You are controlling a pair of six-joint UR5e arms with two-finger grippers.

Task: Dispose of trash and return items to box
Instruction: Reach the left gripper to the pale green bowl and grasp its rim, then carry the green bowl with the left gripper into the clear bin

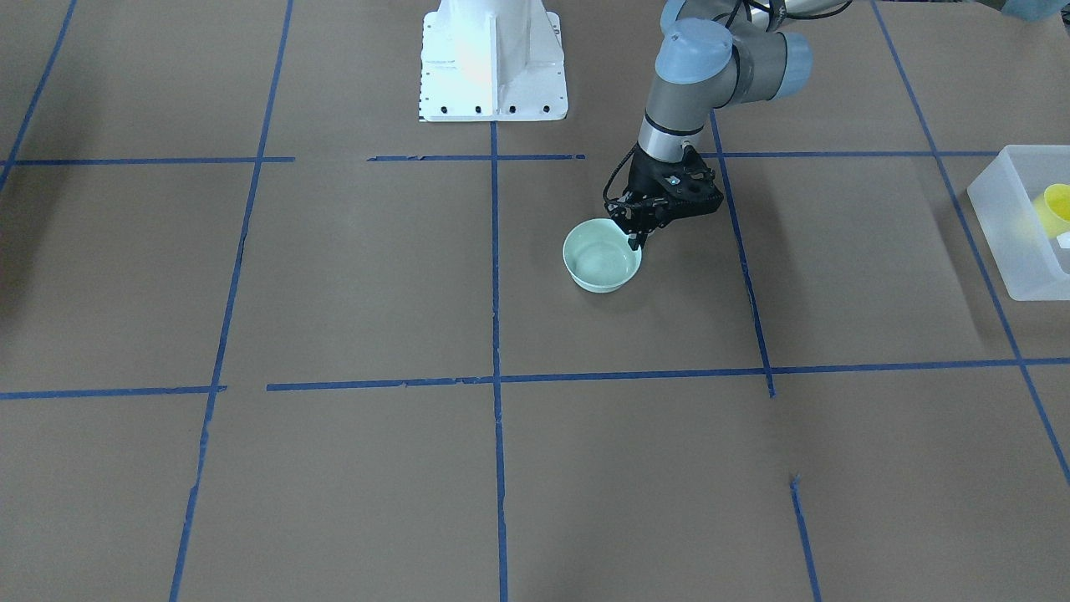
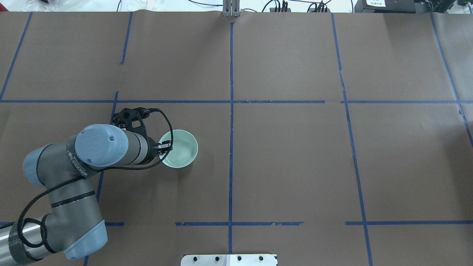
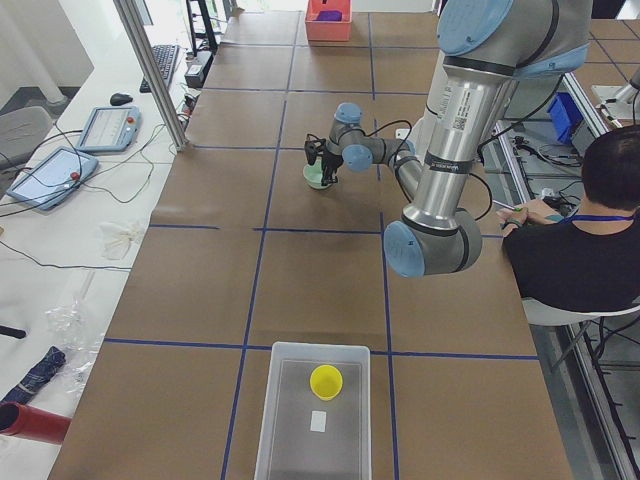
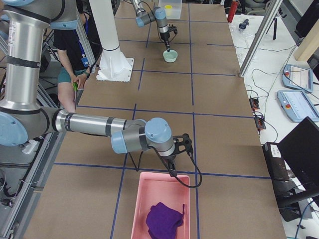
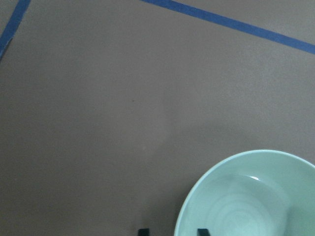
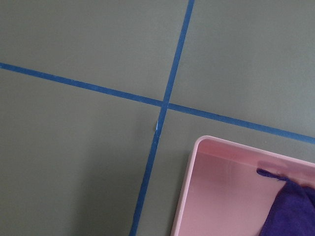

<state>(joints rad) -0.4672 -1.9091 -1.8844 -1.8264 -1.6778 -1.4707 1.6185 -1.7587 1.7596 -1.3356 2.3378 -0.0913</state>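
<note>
Front-facing view: the left gripper (image 1: 637, 243) is hanging wrist-down at the mint-green bowl (image 1: 600, 261) rim, while the yellow cup (image 1: 1057, 206) is sitting in the translucent bin (image 1: 1007, 226), well apart rightward. Left wrist view alone is showing fingertips (image 5: 143, 231) apart, straddling that rim. Right-side view: the right gripper (image 4: 174, 172) is hovering at a pink tray (image 4: 142, 199) holding purple cloth (image 4: 164, 219) — its jaws' spacing I cannot tell.

We see a big brown table (image 2: 288, 166) with blue tape lines (image 2: 231, 147) that cut it into squares. In the left side view, a person in a black shirt (image 3: 575, 255) sits at the table's right edge. On the white bench to the left lie a tablet (image 3: 105, 128), a second tablet (image 3: 45, 172), a mouse (image 3: 120, 98) and a keyboard (image 3: 163, 62), near a metal post (image 3: 150, 70).
</note>
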